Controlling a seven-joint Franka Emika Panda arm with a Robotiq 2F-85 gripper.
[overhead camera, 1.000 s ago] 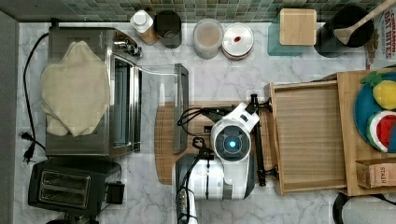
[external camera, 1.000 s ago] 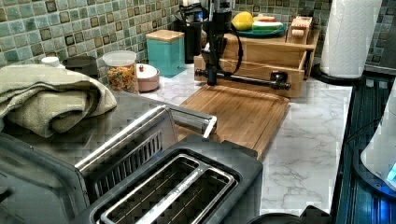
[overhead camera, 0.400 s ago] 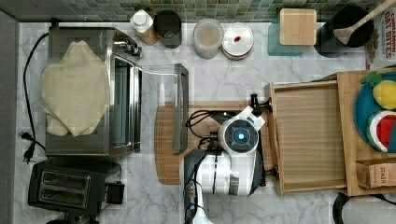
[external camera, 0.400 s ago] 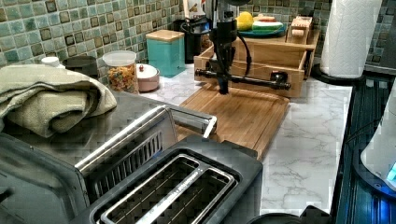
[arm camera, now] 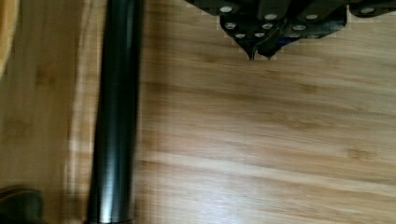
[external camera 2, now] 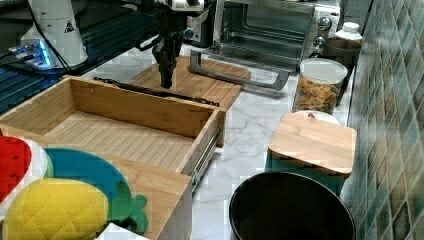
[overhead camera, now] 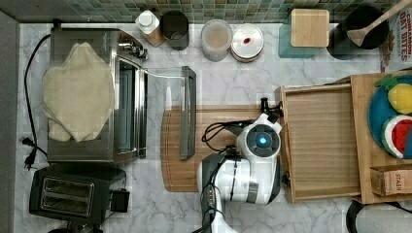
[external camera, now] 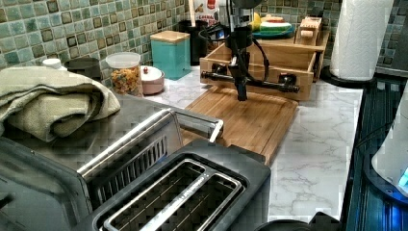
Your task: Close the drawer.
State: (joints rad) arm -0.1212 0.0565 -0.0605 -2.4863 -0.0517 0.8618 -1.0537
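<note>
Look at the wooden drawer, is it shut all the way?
No, in the right view the drawer sticks far out over the counter with its ribbed bottom bare, and the gripper hangs in front of its black bar handle.

toaster oven [overhead camera: 121, 116], door open | towel [overhead camera: 77, 97] on top | toaster [overhead camera: 73, 194] | cutting board [overhead camera: 189, 145] | cereal jar [external camera: 124, 72]

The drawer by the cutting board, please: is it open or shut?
Open: the drawer is pulled out, its empty ribbed bottom and side slide exposed.
</note>
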